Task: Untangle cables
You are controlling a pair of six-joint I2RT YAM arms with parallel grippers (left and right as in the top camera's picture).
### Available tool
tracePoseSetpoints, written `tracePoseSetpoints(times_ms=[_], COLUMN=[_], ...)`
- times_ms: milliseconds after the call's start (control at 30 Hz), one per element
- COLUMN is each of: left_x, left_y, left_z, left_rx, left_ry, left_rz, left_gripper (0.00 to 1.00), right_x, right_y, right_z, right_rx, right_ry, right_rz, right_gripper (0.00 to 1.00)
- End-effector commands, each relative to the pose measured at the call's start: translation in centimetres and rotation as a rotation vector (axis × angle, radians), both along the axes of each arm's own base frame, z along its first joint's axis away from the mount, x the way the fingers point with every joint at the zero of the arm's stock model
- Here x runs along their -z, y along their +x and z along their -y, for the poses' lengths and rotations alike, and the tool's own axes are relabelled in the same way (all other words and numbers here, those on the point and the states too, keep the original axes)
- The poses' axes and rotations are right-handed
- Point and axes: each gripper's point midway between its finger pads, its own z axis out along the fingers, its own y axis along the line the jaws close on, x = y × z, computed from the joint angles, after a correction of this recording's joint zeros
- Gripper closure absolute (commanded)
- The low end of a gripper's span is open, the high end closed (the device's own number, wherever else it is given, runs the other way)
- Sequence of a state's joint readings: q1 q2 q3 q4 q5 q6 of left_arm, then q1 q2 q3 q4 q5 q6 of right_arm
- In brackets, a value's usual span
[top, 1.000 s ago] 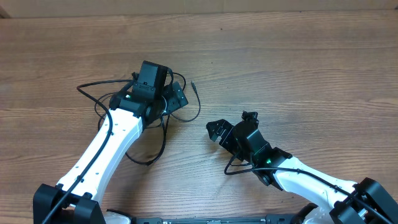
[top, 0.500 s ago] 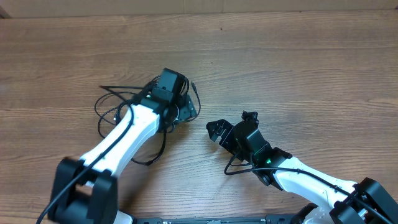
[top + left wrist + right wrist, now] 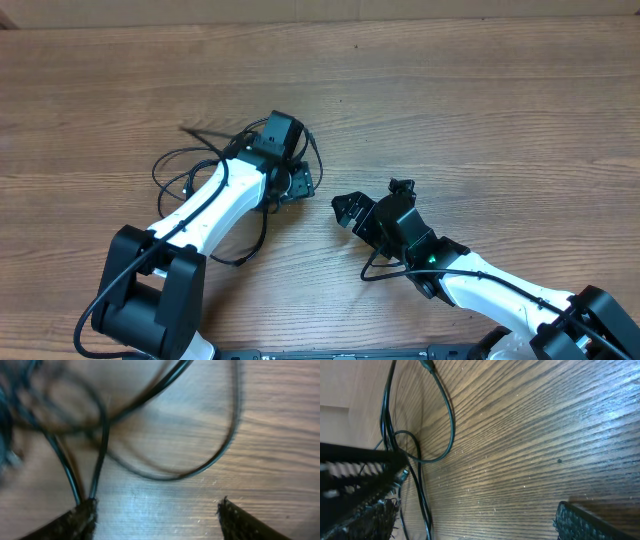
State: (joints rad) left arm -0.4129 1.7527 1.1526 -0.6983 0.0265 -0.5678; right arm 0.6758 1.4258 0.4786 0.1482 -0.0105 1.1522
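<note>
Cables (image 3: 170, 477): several thin black wires, flexible and glossy, lying flat on the table (image 3: 480, 90) left of centre in a loose heap of crossing loops. Part of the heap is hidden under the left arm. One wide loop curves out to the right, and one plug (image 3: 426, 365) points toward the table's far side. How many cables there are cannot be told, nor can any knot be made out; the crossings are blurred in the left wrist view. Left claw (image 3: 155, 515): set low over the heap's right edge, with its fingertips well apart and bare wood between them, so it grips nothing. Two strands run side by side down to its left fingertip; whether they touch it or pass beneath cannot be told. Right claw (image 3: 372, 200): spread fully wide and empty, resting near the heap's right side but apart from it, facing the outer loop. Step in hand, as judged: taking hold of a strand at the heap's edge to draw it clear. Handling note: get one strand alone between the fingers before closing, since the paired strands could both be caught. Pull slowly away from the crossings, low over the wood. The right claw could usefully pin the remainder.
</note>
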Motion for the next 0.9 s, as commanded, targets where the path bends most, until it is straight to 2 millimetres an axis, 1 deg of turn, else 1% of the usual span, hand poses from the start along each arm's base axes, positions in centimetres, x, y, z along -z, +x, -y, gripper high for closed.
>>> tracePoseSetpoints(times_ms=[0,33,100,167,200,300,400,467,500,533,567,633,733,867], left_x=[-3.5,-3.7,-3.7,-3.2,-2.6,-0.3,2.6,4.2,5.0,5.7,5.7,5.5,5.2,4.0], left_y=[4.0,4.7,5.4,5.7,5.9,6.4,7.0,6.9,6.7,6.5,6.5,6.5,6.6,6.7], left_z=[-0.4,-0.7,-0.7,0.0,0.3,0.6,0.9,0.9,0.8,0.7,0.7,0.7,0.8,0.9], left_rx=[0.388,0.418,0.468,0.501,0.518,0.547,0.555,0.560,0.563,0.564,0.560,0.552,0.533,0.494], left_ry=[0.204,0.246,0.276,0.257,0.248,0.257,0.262,0.265,0.268,0.269,0.268,0.265,0.256,0.241], left_rz=[0.201,0.230,0.258,0.268,0.266,0.246,0.218,0.191,0.171,0.154,0.152,0.156,0.162,0.177], left_gripper=[0.20,0.21,0.26,0.33,0.34,0.40,0.39,0.42,0.55,0.76,0.84,0.94,0.96,0.96], right_x=[-0.5,-0.5,-0.5,-0.5,-0.5,-0.5,-0.5,-0.5,-0.5,-0.5,-0.5,-0.5,-0.5,-0.5], right_y=[0.2,0.2,0.3,0.3,0.2,0.3,0.3,0.3,0.3,0.2,0.2,0.3,0.3,0.3], right_z=[0.0,0.0,0.0,0.0,0.0,0.0,0.0,0.0,0.0,0.0,0.0,0.0,0.0,0.0], right_rx=[0.009,0.009,0.009,0.009,0.009,0.009,0.009,0.009,0.009,0.009,0.009,0.009,0.009,0.009], right_ry=[0.010,0.010,0.010,0.010,0.010,0.010,0.010,0.010,0.010,0.010,0.010,0.010,0.010,0.010], right_rz=[0.015,0.015,0.015,0.015,0.015,0.015,0.015,0.015,0.015,0.015,0.015,0.015,0.015,0.015], right_gripper=[0.00,0.00,0.00,0.00,0.00,0.00,0.00,0.00,0.00,0.00,0.00,0.00,0.00,0.00])
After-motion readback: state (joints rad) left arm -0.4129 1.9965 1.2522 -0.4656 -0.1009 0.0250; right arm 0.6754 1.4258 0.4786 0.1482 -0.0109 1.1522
